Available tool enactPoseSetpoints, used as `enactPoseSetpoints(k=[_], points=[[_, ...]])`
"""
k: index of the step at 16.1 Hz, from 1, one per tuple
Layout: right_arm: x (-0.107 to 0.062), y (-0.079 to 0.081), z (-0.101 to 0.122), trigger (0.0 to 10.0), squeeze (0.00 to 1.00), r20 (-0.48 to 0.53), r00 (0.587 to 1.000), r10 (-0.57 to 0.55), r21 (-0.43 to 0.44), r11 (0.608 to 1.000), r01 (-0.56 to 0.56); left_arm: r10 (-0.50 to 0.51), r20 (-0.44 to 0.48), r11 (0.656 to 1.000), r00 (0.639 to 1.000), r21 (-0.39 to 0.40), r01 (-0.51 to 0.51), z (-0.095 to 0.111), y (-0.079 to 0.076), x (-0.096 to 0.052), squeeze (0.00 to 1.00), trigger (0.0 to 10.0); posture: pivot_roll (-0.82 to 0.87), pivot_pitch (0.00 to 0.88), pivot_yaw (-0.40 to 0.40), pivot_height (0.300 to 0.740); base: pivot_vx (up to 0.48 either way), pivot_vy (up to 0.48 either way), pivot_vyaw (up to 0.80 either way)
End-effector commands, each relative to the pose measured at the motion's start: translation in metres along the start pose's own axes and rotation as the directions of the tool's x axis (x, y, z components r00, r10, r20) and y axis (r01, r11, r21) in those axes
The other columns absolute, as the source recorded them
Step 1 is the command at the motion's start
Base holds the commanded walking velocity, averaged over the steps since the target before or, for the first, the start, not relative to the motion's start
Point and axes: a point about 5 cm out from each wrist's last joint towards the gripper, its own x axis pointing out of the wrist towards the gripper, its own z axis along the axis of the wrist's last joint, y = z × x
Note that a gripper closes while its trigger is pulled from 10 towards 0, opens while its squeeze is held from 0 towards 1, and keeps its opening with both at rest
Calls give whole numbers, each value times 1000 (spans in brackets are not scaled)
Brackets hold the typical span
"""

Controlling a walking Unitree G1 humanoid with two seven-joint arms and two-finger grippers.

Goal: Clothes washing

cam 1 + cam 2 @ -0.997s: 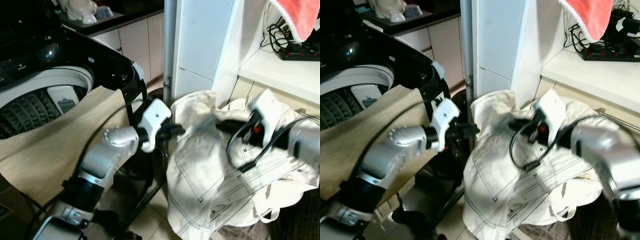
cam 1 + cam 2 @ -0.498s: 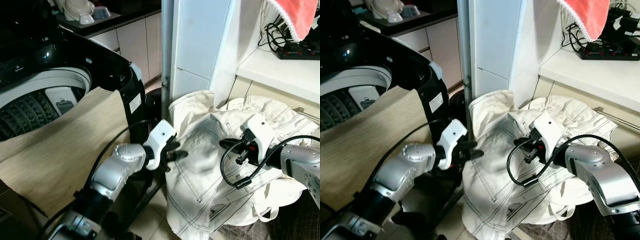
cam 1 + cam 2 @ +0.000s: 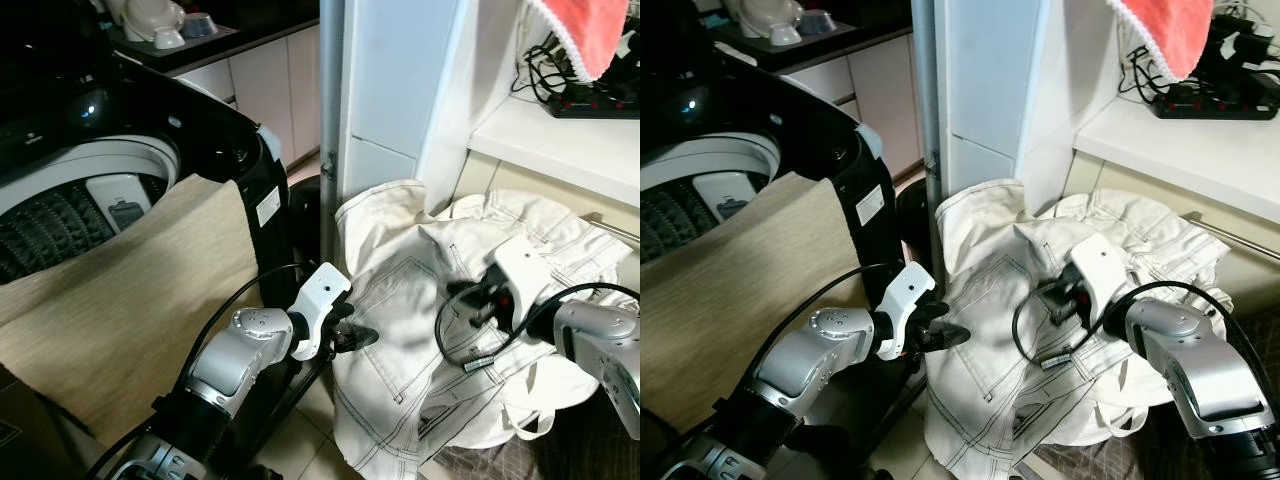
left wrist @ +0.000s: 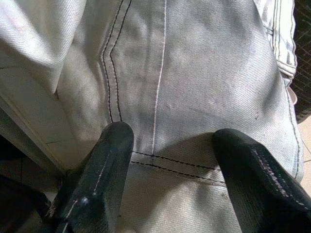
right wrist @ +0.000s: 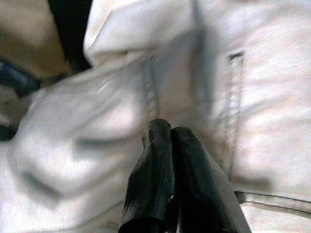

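Both arms have been lowered toward the white denim garment (image 3: pixel 420 330) heaped beside the washing machine (image 3: pixel 120 150); left gripper (image 4: pixel 165 145) jaws spread against it for grasping, right gripper (image 5: pixel 170 145) jaws pressed together

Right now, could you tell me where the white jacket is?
The white jacket is heaped ahead on the right, below the white shelf, right of the washing machine.

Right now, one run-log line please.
left pincer: open at white jacket | right pincer: shut, on jacket | tan cloth: over washer rim
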Motion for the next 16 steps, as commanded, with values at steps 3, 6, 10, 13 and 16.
enactPoseSetpoints(k=[3,6,10,13,16], points=[[-9,-7,9,10000,1000,49,999,-13,33,999,11,4,-28,1000,1000,22,-4,-5,0,2,1000,10000,-96,0,62,740,0,0,0],[-18,1,6,10000,1000,21,997,70,-5,998,-70,-24,-37,1000,999,15,24,-8,-3,5,1000,10000,-102,0,63,740,0,0,0],[-22,14,-4,10000,0,-60,985,162,-67,984,-166,-83,-26,994,996,-79,81,-13,-11,12,1000,10000,-106,0,64,740,0,0,0],[-21,20,-6,10000,0,-78,980,181,-82,979,-188,-70,-55,995,996,-74,66,-21,-13,21,0,10000,-109,0,69,740,0,0,0],[-22,20,-5,10000,0,-78,979,191,-89,976,-197,-12,-36,996,999,-92,8,-20,-7,24,0,1882,-109,0,74,740,0,0,0]])
